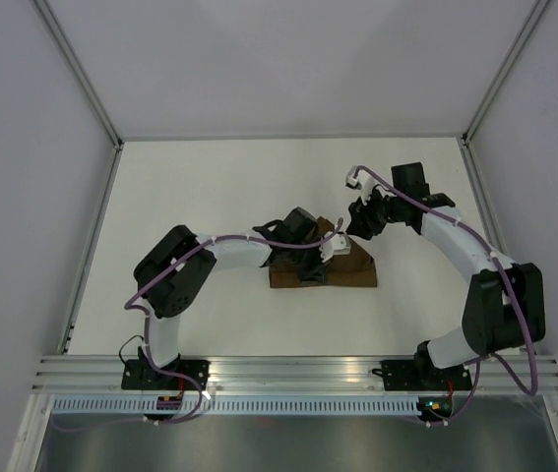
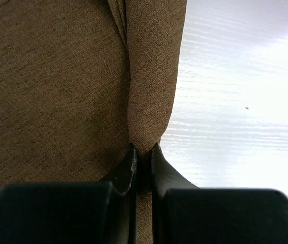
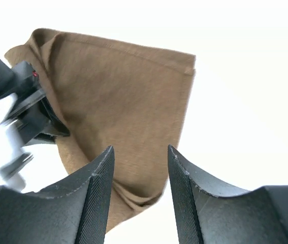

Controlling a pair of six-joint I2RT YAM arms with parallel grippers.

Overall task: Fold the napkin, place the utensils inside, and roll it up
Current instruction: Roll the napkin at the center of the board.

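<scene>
The brown napkin [image 1: 353, 271] lies folded on the white table, in the middle of the top view. My left gripper [image 1: 310, 265] is down on its left part. In the left wrist view the left gripper [image 2: 144, 151] is shut on a raised ridge of the napkin [image 2: 57, 91], pinched between the two black fingers. My right gripper [image 1: 363, 228] hovers over the napkin's far right corner. In its wrist view the right gripper [image 3: 140, 152] stands open above the napkin [image 3: 128, 96], with nothing between the jaws, and the left gripper [image 3: 29, 109] shows at the left. The utensils are out of view.
The white table [image 1: 210, 187] is closed in by pale walls at the back and both sides. An aluminium rail [image 1: 298, 372] with both arm bases runs along the near edge. Purple cables loop along both arms.
</scene>
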